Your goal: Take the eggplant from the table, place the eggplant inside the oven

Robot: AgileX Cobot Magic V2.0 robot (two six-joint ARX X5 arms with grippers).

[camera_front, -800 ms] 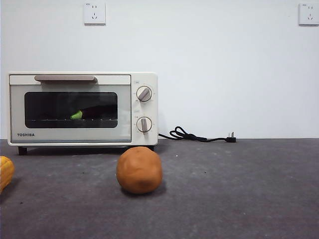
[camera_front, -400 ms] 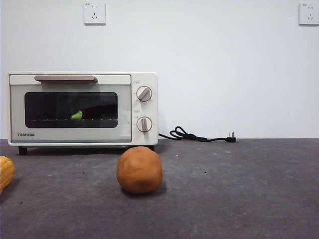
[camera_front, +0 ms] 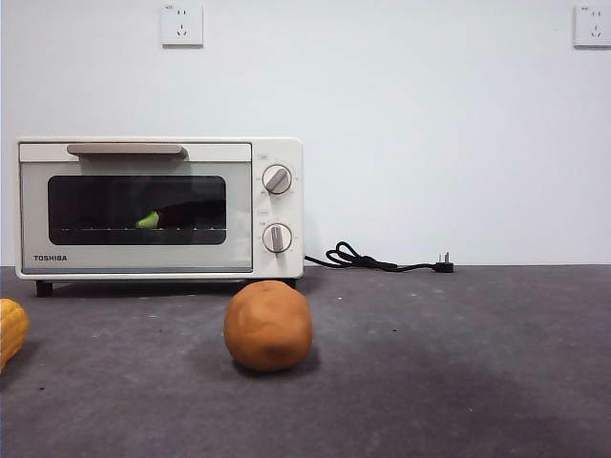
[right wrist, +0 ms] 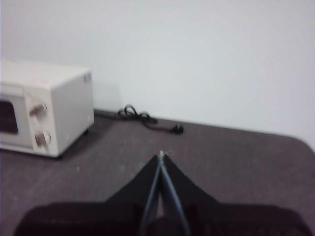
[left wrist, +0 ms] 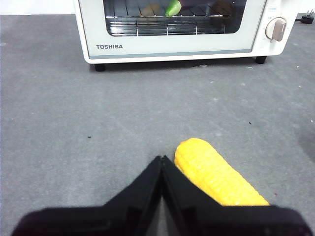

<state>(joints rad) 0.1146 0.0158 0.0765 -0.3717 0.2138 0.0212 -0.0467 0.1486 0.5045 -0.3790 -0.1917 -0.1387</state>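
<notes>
The eggplant (camera_front: 177, 216) lies on the wire rack inside the oven (camera_front: 158, 208), behind the shut dark glass door; its green stem cap (left wrist: 173, 8) shows through the glass. The oven stands at the back left of the table (camera_front: 458, 363). My left gripper (left wrist: 161, 160) is shut and empty, hovering above the table in front of the oven, beside a yellow ribbed item (left wrist: 214, 174). My right gripper (right wrist: 161, 155) is shut and empty, held above the table to the right of the oven (right wrist: 44, 110). Neither gripper appears in the front view.
A round orange-brown lump (camera_front: 268, 325) sits on the table in front of the oven's knobs. The yellow ribbed item (camera_front: 11, 329) lies at the left edge. The oven's black cord and plug (camera_front: 382, 260) trail along the back wall.
</notes>
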